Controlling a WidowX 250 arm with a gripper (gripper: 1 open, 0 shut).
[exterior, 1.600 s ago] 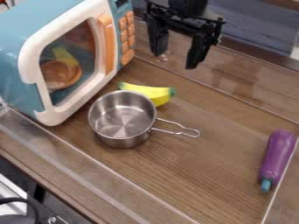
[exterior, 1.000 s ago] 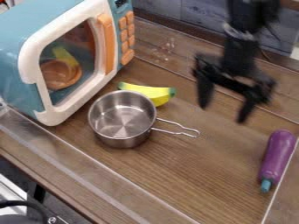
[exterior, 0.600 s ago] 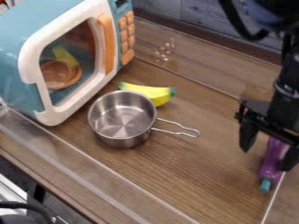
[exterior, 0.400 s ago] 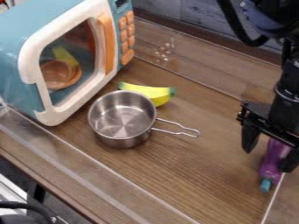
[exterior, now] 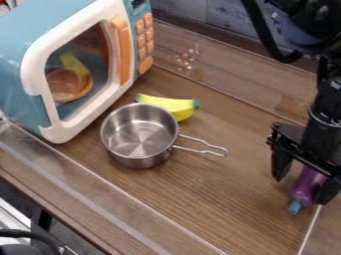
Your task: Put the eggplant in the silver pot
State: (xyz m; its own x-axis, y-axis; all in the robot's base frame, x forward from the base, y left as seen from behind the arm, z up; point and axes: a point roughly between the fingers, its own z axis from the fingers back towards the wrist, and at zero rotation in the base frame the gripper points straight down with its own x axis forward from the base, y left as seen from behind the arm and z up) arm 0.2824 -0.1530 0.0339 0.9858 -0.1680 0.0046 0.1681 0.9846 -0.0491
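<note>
The purple eggplant (exterior: 306,186) lies on the wooden table at the right edge, partly hidden by my gripper (exterior: 302,164). The gripper is open and has come down over the eggplant, with one dark finger on each side of it. The fingers do not press on it. The silver pot (exterior: 139,134) stands empty left of centre, its wire handle (exterior: 202,149) pointing right towards the eggplant.
A teal-and-white toy microwave (exterior: 67,62) stands at the back left with its door closed. A yellow banana-like toy with a green tip (exterior: 168,106) lies just behind the pot. The table's raised rim (exterior: 312,229) runs close to the eggplant on the right.
The gripper travelled from the back centre to the right edge and lowered onto the eggplant. It stayed open throughout. The pot and banana toy did not move, but the eggplant shifted slightly.
</note>
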